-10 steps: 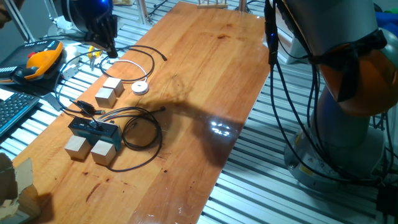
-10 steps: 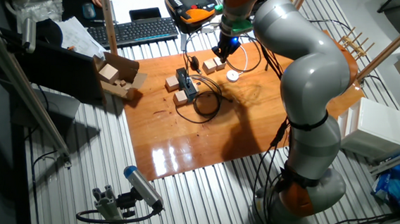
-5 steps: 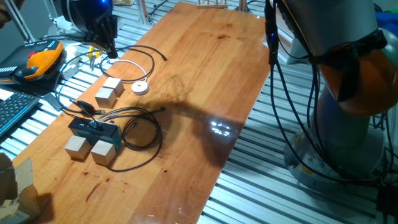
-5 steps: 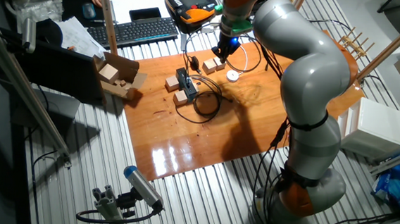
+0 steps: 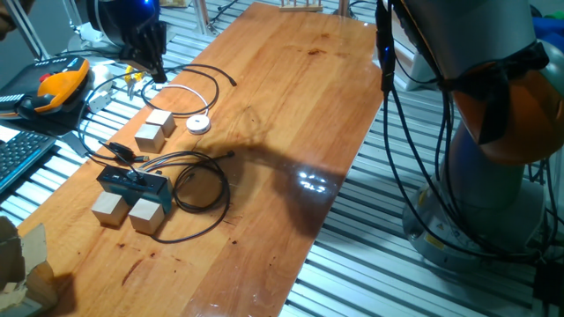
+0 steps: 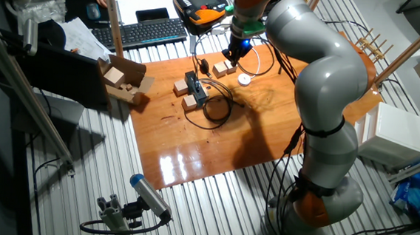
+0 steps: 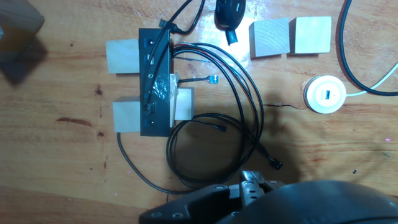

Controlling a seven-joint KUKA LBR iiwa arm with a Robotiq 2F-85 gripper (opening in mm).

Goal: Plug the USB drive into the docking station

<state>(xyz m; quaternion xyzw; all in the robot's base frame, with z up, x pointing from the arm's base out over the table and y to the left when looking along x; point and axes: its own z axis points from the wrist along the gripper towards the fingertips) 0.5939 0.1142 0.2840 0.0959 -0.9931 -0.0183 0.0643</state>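
Observation:
The docking station (image 5: pixel 132 182) is a flat dark box lying between pale wooden cubes, with several thin black cables running into it. From above it shows as a long rectangle (image 7: pixel 155 81). The USB drive (image 5: pixel 120 150) lies on the table behind the station, a small black oblong stick. In the hand view the drive (image 7: pixel 229 14) sits at the top edge, just left of two cubes. My gripper (image 5: pixel 157 72) hangs well above the station and the drive. Its dark fingers are fully closed, with nothing between them.
Two wooden cubes (image 5: pixel 128 211) sit in front of the station and two more (image 5: pixel 155 129) behind it. A round white puck (image 5: pixel 198 125) on a white cable lies nearby. Black cable loops (image 7: pixel 211 143) spread right of the station. An orange pendant (image 5: pixel 57 86) and keyboard lie off the table's left.

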